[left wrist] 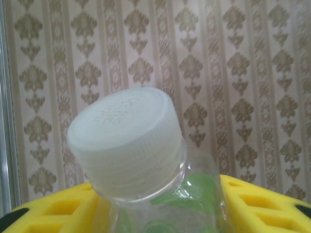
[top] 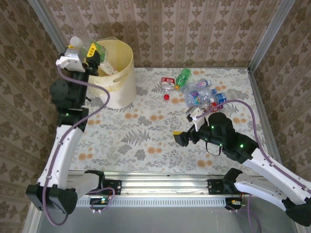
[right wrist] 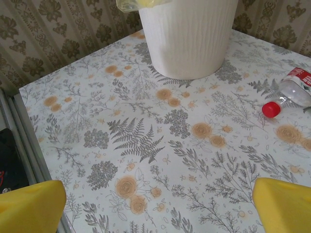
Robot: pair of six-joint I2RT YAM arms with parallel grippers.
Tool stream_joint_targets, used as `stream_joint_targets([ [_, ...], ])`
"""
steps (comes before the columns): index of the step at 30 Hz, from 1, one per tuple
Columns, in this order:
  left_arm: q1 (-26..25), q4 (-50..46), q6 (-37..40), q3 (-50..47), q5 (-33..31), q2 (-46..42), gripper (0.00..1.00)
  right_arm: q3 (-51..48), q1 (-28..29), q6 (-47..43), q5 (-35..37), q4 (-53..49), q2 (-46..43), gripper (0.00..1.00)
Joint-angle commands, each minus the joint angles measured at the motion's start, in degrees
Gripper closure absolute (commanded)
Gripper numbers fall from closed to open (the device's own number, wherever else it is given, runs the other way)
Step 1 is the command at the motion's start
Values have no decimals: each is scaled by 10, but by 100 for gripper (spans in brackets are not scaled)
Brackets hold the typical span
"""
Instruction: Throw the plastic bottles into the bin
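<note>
The back and side walls carry beige wallpaper with brown damask medallions in vertical stripes (top: 194, 29). Slim grey aluminium posts (top: 265, 34) run up the far corners. The table is covered by a pale oilcloth printed with grey ferns and orange blossoms (top: 146, 131), and a silver slotted metal rail (top: 160, 187) lines its near edge. The light is soft and even, and shadows are faint.

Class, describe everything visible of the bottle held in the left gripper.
The bottle is small, clear plastic, with a white ribbed cap bearing raised lettering and a green label below the neck. The left gripper clamps it between yellow pads, holding it tilted in the air over the rim of the bin, cap pointing away from it.
</note>
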Motion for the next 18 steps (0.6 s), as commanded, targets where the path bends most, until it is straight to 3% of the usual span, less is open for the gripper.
stream_joint_targets([
  [1, 37, -105, -65, 76, 52, 66, 48, 4, 3, -5, 12, -18, -15, 0],
  [3, 49, -182, -68, 124, 56, 117, 42, 3, 4, -2, 14, -22, -20, 0],
  [9, 70, -366, -98, 254, 108, 222, 4, -2, 4, 10, 18, -36, -39, 0],
  [18, 65, -408, -145, 297, 112, 150, 0, 6, 4, 35, 60, -62, -36, 0],
])
